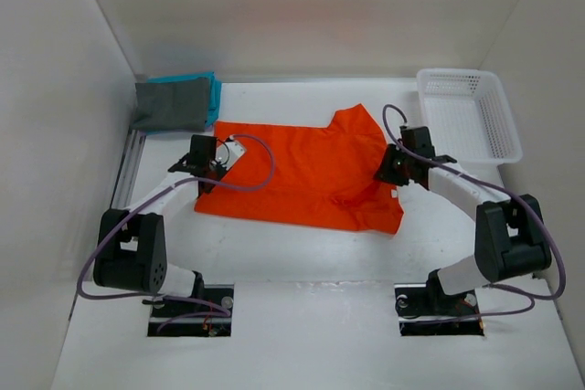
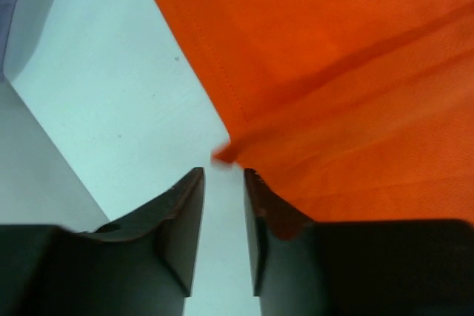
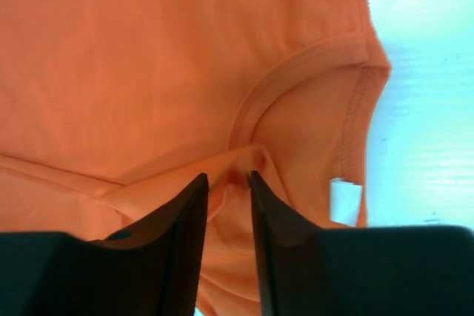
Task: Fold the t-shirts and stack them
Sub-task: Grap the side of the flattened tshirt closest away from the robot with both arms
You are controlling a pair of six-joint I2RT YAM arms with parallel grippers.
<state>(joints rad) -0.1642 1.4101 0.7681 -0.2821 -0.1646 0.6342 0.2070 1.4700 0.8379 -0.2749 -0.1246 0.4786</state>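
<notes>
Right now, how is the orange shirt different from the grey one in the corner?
The orange shirt lies spread wide in the middle of the table, with the left claw and right claw at its ends; the grey shirt is folded small in the far left corner. The grey shirt rests on a teal shirt; the orange shirt lies straight on the table. Both are soft cloth.

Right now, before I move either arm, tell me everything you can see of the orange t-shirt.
Plain bright orange t-shirt, soft cloth, lies spread sideways on the table, creased, neckline and white label toward the right arm, hem toward the left, one sleeve pointing to the far side. The left claw, parted, sits just off a hem corner without gripping; the right claw, parted, stands over a small raised fold by the neckline.
</notes>
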